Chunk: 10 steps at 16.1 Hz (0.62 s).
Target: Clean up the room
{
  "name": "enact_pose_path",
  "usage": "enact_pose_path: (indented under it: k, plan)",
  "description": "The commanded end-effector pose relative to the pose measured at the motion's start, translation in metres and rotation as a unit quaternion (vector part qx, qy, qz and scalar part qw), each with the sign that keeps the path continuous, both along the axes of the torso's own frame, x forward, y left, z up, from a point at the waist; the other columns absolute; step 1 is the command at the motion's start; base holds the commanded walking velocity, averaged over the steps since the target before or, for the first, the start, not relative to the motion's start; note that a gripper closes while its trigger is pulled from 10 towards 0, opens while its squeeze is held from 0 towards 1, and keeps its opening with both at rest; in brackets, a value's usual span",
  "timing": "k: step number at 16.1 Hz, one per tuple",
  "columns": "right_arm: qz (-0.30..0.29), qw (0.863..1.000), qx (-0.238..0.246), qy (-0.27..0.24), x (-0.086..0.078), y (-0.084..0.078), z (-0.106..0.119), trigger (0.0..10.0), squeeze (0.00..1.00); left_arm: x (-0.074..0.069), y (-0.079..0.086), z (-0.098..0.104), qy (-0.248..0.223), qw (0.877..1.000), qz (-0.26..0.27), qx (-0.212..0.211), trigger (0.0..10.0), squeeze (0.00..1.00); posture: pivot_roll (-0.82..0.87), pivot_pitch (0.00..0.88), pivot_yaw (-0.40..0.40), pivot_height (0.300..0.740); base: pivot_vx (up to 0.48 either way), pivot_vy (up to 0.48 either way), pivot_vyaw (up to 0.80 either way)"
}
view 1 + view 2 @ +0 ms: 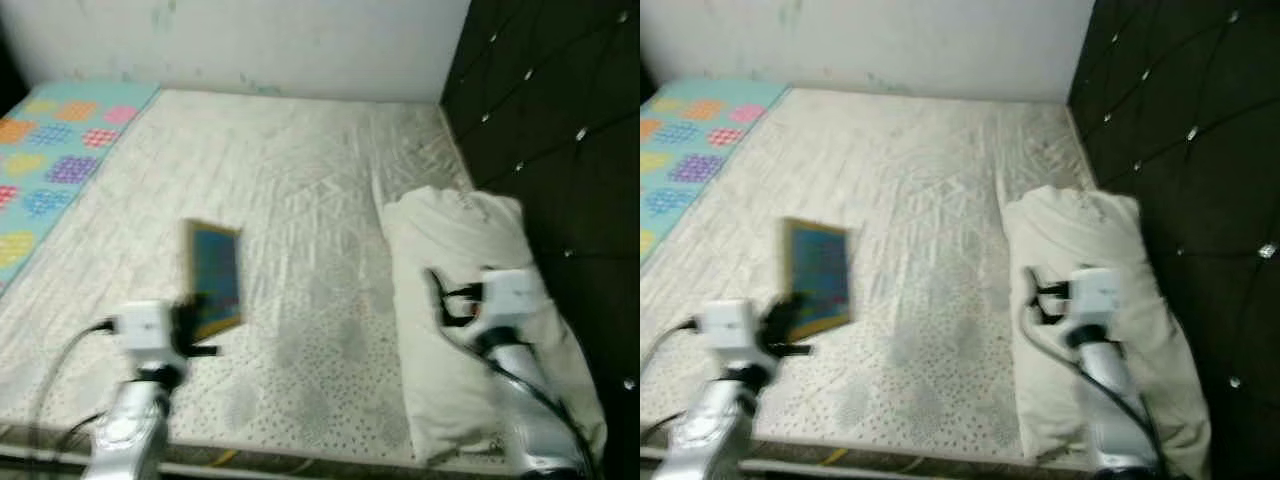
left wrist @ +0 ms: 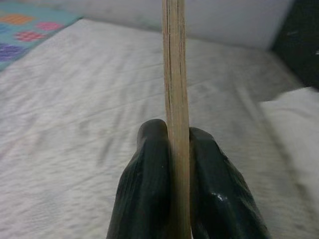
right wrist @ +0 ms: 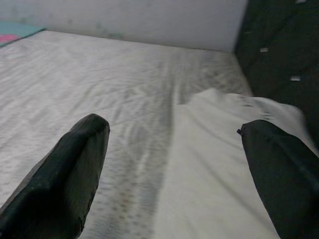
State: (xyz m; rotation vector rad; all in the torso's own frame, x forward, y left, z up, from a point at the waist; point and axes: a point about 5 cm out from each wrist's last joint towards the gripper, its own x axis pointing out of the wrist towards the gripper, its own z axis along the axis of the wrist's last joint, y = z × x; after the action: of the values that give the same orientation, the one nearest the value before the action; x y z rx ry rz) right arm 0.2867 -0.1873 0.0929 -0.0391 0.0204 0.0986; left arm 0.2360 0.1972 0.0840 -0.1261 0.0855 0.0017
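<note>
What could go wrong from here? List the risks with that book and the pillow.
1. The left gripper pinches the book, so it could twist or slip onto the mattress.
2. The right gripper is wide open above the pillow; closing there may catch only loose fabric.
3. The head views are blurred, suggesting motion that could swing the book.

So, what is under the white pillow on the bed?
The white pillow lies on the quilted mattress, beside the dark headboard. The mattress surface continues around it; whatever is directly under the pillow is covered and cannot be seen.
</note>
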Motion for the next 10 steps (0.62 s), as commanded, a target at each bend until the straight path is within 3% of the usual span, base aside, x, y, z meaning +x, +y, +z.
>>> enact_pose_path:
  k: [1,5,8,10]
  plan:
    - [-0.011,1.0,-0.007,0.004,-0.002,-0.007,-0.001,10.0,0.0,0.001,0.0,0.005,-0.006,1.0,0.005,0.008,10.0,0.0,-0.13,0.102,0.009,0.74,0.0,0.0,0.0]
    - [-0.006,1.0,-0.008,0.002,0.002,-0.007,0.001,10.0,0.0,0.001,-0.001,0.004,0.013,0.999,-0.023,0.018,10.0,0.0,-0.12,0.109,-0.001,0.74,0.0,0.0,0.0]
    - [-0.002,1.0,-0.01,-0.01,0.008,-0.006,0.008,10.0,0.0,0.005,-0.008,0.011,0.005,0.995,-0.084,0.061,10.0,0.0,-0.12,0.111,-0.005,0.74,0.0,0.0,0.0]
    - [0.004,1.0,-0.011,-0.017,0.012,-0.003,0.012,10.0,0.0,0.005,-0.017,0.013,0.003,0.993,-0.108,0.055,10.0,0.0,-0.13,0.11,-0.009,0.74,0.0,0.0,0.0]
